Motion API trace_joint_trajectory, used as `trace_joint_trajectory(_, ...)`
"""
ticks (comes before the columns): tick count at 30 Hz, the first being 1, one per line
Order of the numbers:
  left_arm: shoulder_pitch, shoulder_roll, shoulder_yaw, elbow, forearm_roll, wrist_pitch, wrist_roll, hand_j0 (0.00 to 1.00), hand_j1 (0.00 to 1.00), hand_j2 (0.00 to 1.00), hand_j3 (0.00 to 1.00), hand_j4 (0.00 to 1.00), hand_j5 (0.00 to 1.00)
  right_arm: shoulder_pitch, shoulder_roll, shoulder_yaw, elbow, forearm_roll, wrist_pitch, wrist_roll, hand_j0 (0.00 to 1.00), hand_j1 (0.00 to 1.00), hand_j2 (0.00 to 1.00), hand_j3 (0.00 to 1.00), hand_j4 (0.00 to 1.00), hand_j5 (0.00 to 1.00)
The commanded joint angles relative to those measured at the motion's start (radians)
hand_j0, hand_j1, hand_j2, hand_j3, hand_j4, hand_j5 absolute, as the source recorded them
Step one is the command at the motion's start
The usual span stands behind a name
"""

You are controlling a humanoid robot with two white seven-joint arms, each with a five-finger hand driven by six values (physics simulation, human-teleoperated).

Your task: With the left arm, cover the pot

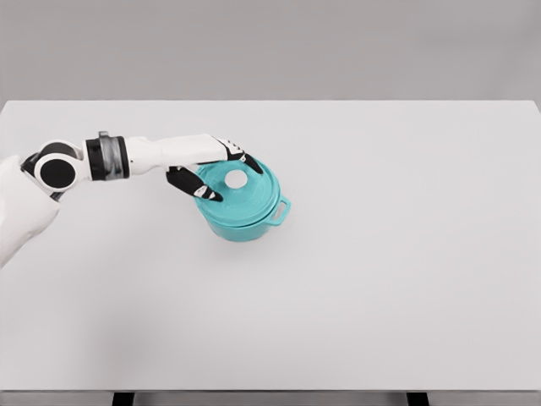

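Note:
A teal pot [250,222] with a side handle [280,211] stands on the white table [380,254], left of centre. Its teal lid [249,190], with a white knob [237,179], lies on top of the pot, sitting slightly toward the upper left. My left arm reaches in from the left edge, and my left hand [221,176] is over the lid, its fingers open on either side of the knob. One black fingertip is on the far side of the knob and the other [203,191] on its near left side. Part of the lid's left side is hidden under the hand.
The table's far edge runs along the top, below a grey wall. Its front edge is at the bottom of the picture. My left shoulder [21,207] fills the left edge.

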Motion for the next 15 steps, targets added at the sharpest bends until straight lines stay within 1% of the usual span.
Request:
trace_joint_trajectory(1, 0.000, 0.010, 0.002, -0.005, 0.015, 0.003, 0.000, 0.86, 0.86, 0.86, 0.86, 0.86, 0.86, 0.000, 0.000, 0.000, 0.000, 0.001, 0.000, 0.000, 1.00, 1.00, 1.00, 1.00, 1.00, 1.00)
trace_joint_trajectory(5, -0.005, 0.074, 0.001, -0.048, 0.081, 0.003, 0.000, 0.86, 0.86, 0.86, 0.86, 0.86, 0.86, 0.000, 0.000, 0.000, 0.000, 0.001, 0.000, 0.000, 1.00, 1.00, 1.00, 1.00, 1.00, 1.00)
trace_joint_trajectory(6, -0.008, 0.108, -0.001, -0.074, 0.126, 0.003, 0.000, 0.86, 0.86, 0.86, 0.86, 0.86, 0.86, 0.000, 0.000, 0.000, 0.000, 0.001, 0.000, 0.000, 1.00, 1.00, 1.00, 1.00, 1.00, 1.00)
trace_joint_trajectory(7, -0.014, 0.140, -0.001, -0.098, 0.153, 0.003, 0.000, 0.86, 0.86, 0.86, 0.86, 0.86, 0.86, 0.000, 0.000, 0.000, 0.000, 0.001, 0.000, 0.000, 1.00, 1.00, 1.00, 1.00, 1.00, 1.00)
trace_joint_trajectory(8, -0.015, 0.174, 0.001, -0.111, 0.193, 0.003, 0.000, 0.92, 0.92, 0.92, 0.92, 0.92, 0.92, 0.000, 0.000, 0.000, 0.000, 0.001, 0.000, 0.000, 1.00, 1.00, 1.00, 1.00, 1.00, 1.00)
trace_joint_trajectory(9, -0.018, 0.224, 0.002, -0.115, 0.241, 0.003, 0.000, 1.00, 1.00, 1.00, 1.00, 1.00, 1.00, 0.000, 0.000, 0.000, 0.000, 0.001, 0.000, 0.000, 1.00, 1.00, 1.00, 1.00, 1.00, 1.00)
trace_joint_trajectory(11, -0.012, 0.378, 0.016, -0.146, 0.347, 0.003, 0.000, 1.00, 1.00, 1.00, 1.00, 1.00, 1.00, 0.000, 0.000, 0.000, 0.000, 0.001, 0.000, 0.000, 1.00, 1.00, 1.00, 1.00, 1.00, 1.00)
trace_joint_trajectory(12, -0.005, 0.465, 0.018, -0.144, 0.407, 0.003, 0.000, 1.00, 1.00, 1.00, 1.00, 1.00, 1.00, 0.000, 0.000, 0.000, 0.000, 0.001, 0.000, 0.000, 1.00, 1.00, 1.00, 1.00, 1.00, 1.00)
trace_joint_trajectory(13, 0.005, 0.522, 0.018, -0.141, 0.416, 0.003, 0.000, 1.00, 1.00, 1.00, 1.00, 1.00, 1.00, 0.000, 0.000, 0.000, 0.000, 0.001, 0.000, 0.000, 1.00, 1.00, 1.00, 1.00, 1.00, 1.00)
trace_joint_trajectory(14, 0.031, 0.551, 0.018, -0.141, 0.431, 0.003, 0.000, 1.00, 1.00, 1.00, 1.00, 1.00, 1.00, 0.000, 0.000, 0.000, 0.000, 0.001, 0.000, 0.000, 1.00, 1.00, 1.00, 1.00, 1.00, 1.00)
trace_joint_trajectory(15, 0.046, 0.553, 0.019, -0.138, 0.431, 0.003, 0.000, 1.00, 1.00, 1.00, 1.00, 1.00, 1.00, 0.000, 0.000, 0.000, 0.000, 0.001, 0.000, 0.000, 1.00, 1.00, 1.00, 1.00, 1.00, 1.00)
